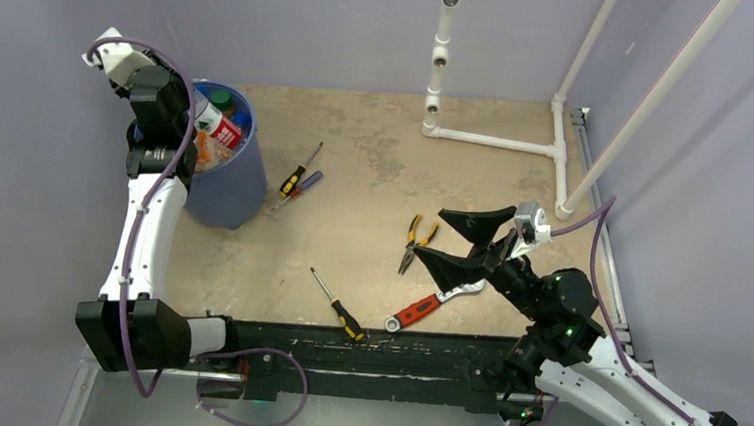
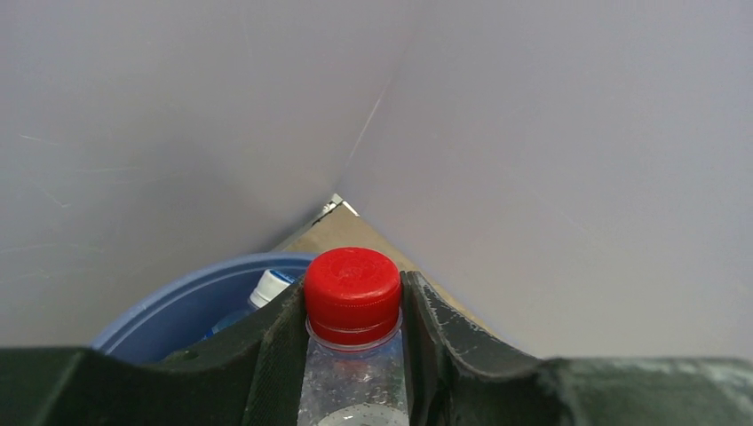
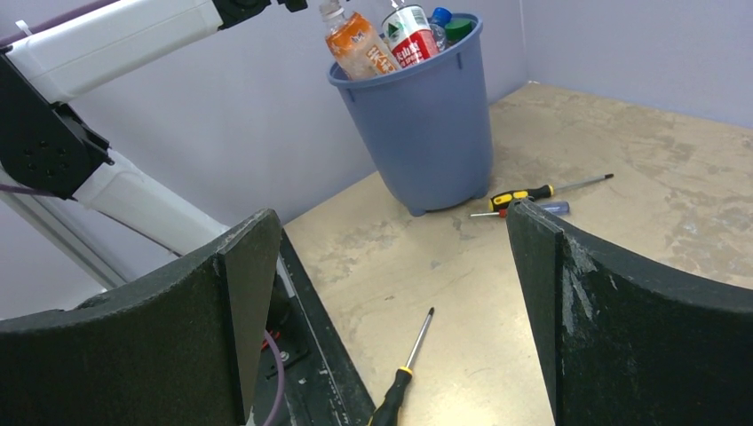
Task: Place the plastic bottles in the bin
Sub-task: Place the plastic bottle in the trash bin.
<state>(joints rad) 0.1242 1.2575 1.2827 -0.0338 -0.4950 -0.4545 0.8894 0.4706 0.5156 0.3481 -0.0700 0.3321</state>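
At the far left corner of the table, the left gripper (image 2: pixel 355 289) is pinched on the neck of a clear bottle (image 2: pixel 353 390) just under its red cap, holding it upright above the rim of the blue bin (image 1: pixel 224 187). I'd say the step in hand is the drop. The bottle hangs over the bin but has not been let go. The next move calls only for the jaws to spread. The bin looks crowded, with an orange bottle (image 3: pixel 360 49) and a red-labelled one (image 3: pixel 410 35) poking above the rim, so the new one may perch on top rather than sink.

Further right, only tools lie on the table: a pair of screwdrivers (image 1: pixel 300 180) beside the bin, another screwdriver (image 1: pixel 338 306) near the front edge, pliers (image 1: pixel 413 241) and a red-handled wrench (image 1: pixel 427 307). I can see no loose bottle among them, so this may be the last one.

On the right, the right gripper (image 3: pixel 391 217) hovers wide open with nothing in it.

Only the left wrist camera shows the grip itself, because from above the arm hides it. Only the right wrist camera shows from the side how high the bottles stand in the bin. The overhead view alone takes in all the tools.
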